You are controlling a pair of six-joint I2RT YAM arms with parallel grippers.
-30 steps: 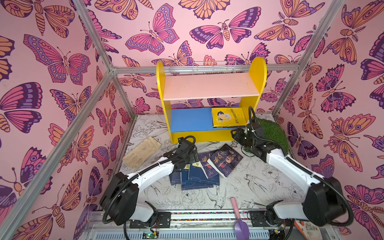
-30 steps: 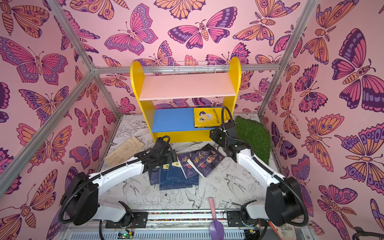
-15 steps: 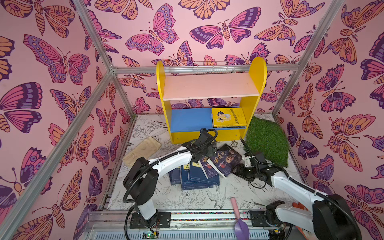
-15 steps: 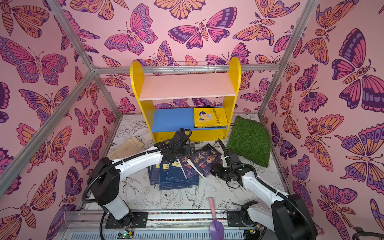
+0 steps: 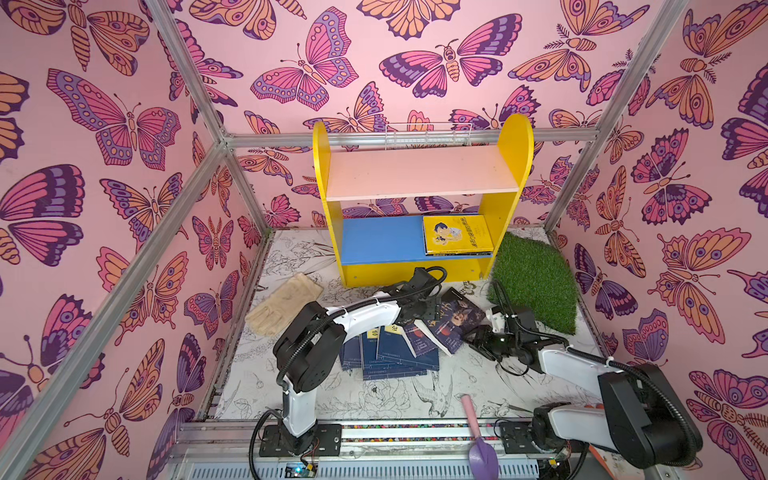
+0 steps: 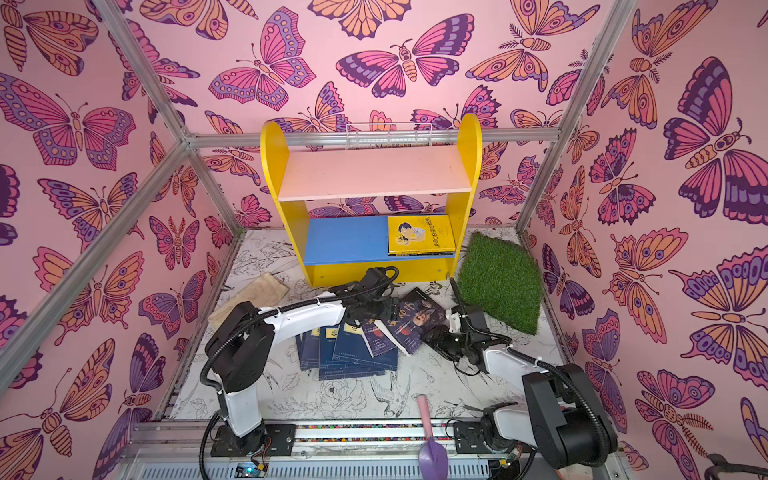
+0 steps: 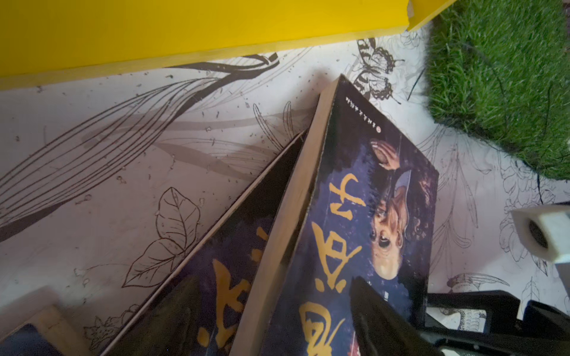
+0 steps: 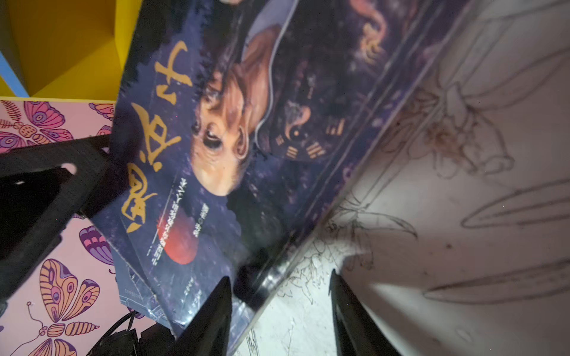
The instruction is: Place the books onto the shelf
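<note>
Nearest my end, a purple scoop lies at the front rail, no part of this job. Just beyond it, most of the work waits on the table: a fanned heap of navy books, none of them yet moved. On the far right side of the heap a dark-blue portrait book rests tilted across another like it, and both hands are at this one. My right hand has its jaws apart around the near corner of the cover, with bare table showing between them, so it is released, not gripping. My left hand straddles the book's pale page edge from the other side. Its fingers are dark and cut off at the frame's edge in the left wrist view, but still well apart, so it has not bitten yet. A tan glove lies off to the left and a grass mat to the right. Farther back stands the shelf: its pink upper board is bare, and the blue lower board carries a small stack of books, a yellow one on top, at the right end. I judge the task barely begun.
</note>
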